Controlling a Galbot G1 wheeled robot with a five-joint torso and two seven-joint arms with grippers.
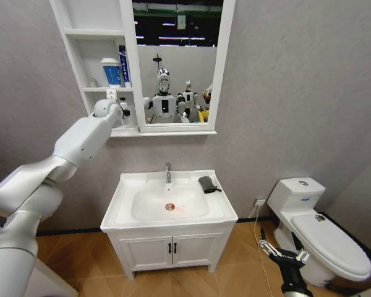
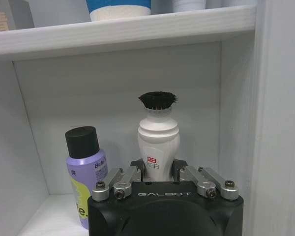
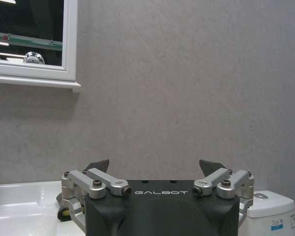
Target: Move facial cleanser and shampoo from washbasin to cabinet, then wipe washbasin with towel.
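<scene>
In the head view, the left arm reaches up to the lowest niche of the cabinet (image 1: 99, 37), its left claw (image 1: 122, 111) inside that niche. On the middle shelf stand a blue-and-white cup (image 1: 112, 72) and a blue tube (image 1: 123, 64). Below, the washbasin (image 1: 169, 204) carries the dark towel (image 1: 208, 184) on its back right rim, just right of the chrome tap (image 1: 168, 172). The right claw (image 1: 283, 252) hangs low beside the toilet (image 1: 321, 232), its fingers spread and empty. In the left wrist view, the left claw (image 2: 160, 169) is closed around the base of a white bottle with a black-bristled brush on top, which stands upright on the shelf floor; a purple bottle (image 2: 86, 172) stands just beside it. In the right wrist view, the right claw (image 3: 155, 166) is wide open, holding nothing, facing the grey wall.
</scene>
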